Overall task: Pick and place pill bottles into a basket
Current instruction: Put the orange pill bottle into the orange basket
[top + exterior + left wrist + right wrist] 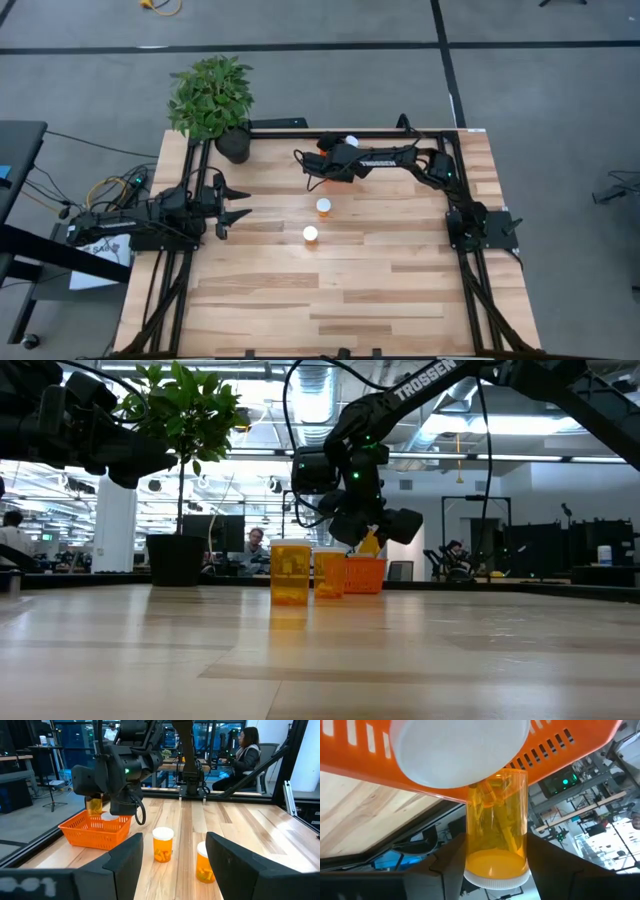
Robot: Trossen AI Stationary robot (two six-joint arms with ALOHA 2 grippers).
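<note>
The right gripper (95,802) hung over the basket (95,830), its jaws pinching a pill bottle (496,827) held cap-up, not yet let go. Another white-capped bottle (460,750) already lay in the basket beneath it, as far as the wrist view showed. Two more bottles (324,207) (310,234) stood upright on the table (380,290) well short of the basket, toward the table's middle, near each other. By my reading the task stood about halfway: one bottle in, one about to be released, two left to fetch. The left gripper (238,201) waited with its jaws spread, well away from the basket at the table's left side and facing the two standing bottles. The table was pale wooden planks in a dark frame; a potted plant (212,100) stood just left of the basket. Beyond the basket lay an open workspace where seated people (245,755) worked at desks
</note>
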